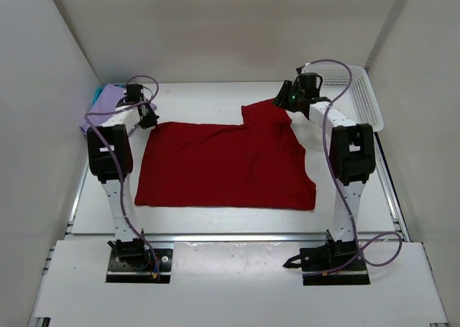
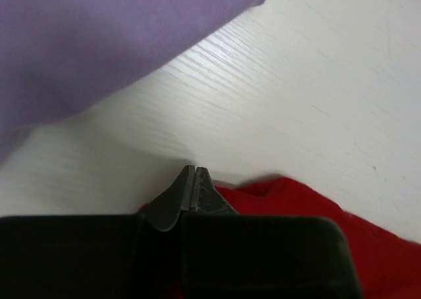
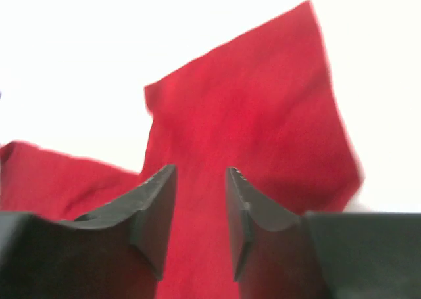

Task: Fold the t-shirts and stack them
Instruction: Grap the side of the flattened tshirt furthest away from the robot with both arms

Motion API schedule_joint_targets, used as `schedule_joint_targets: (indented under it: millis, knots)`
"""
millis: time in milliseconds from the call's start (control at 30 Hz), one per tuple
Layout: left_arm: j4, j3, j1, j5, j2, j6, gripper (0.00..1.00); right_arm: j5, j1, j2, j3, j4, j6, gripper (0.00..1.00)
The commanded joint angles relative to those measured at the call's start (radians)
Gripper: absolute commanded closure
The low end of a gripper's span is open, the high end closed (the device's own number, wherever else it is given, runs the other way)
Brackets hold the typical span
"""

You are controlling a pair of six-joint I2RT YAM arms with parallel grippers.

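The top view looks down from above and behind the arm bases [image 1: 136, 256] over the whole table [image 1: 201, 100]. Each wrist view looks close past its own gripper: the left gripper [image 2: 195, 172] toward the purple shirt [image 2: 99, 43], the right gripper [image 3: 200, 170] onto the red shirt [image 3: 250, 102], which all three views share.

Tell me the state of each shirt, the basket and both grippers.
red t-shirt: spread flat on the table, one sleeve out at the far right.
lavender t-shirt: folded, far left.
teal t-shirt: mostly hidden by the lavender one, only an edge showing.
basket: upright, far right.
left gripper: shut at the red shirt's far left corner; grip on cloth unclear.
right gripper: open over the sleeve.
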Motion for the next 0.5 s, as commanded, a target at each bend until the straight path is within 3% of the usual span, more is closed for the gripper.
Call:
schedule_joint_targets:
  millis: [0, 133, 200, 467]
  knots:
    - [0.067, -0.03, 0.002, 0.042, -0.145, -0.024, 1.0, 0.12, 0.001, 0.117, 0.233, -0.18, -0.09, 0.63]
    - [0.085, -0.066, 0.007, 0.052, -0.185, -0.031, 1.0, 0.232, 0.001, 0.353, 0.633, -0.42, -0.158, 0.61]
    - [0.1, -0.093, 0.005, 0.057, -0.202, -0.029, 1.0, 0.273, -0.005, 0.51, 0.915, -0.533, -0.19, 0.61]
    - [0.131, -0.138, 0.007, 0.074, -0.232, -0.057, 1.0, 0.181, -0.052, 0.59, 0.924, -0.478, -0.141, 0.56]
